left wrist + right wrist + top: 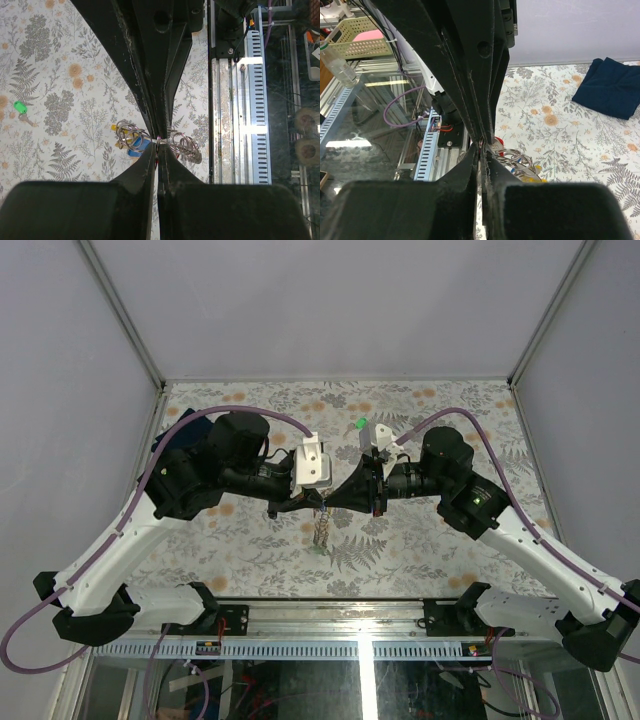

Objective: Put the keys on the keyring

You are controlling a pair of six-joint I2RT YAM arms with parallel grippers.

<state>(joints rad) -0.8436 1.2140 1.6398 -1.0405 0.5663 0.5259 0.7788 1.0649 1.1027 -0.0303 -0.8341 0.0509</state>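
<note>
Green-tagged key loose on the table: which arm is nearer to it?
Right. The right arm has its wrist just beside the green-tagged key in the top view; the left arm has its wrist farther off, to the key's left. Left gripper and right gripper meet at the keyring.

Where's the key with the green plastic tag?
The small green-tagged key lies alone on the floral tablecloth, in the top view beside the right arm's white wrist camera, away from the silvery metal keyring.
</note>
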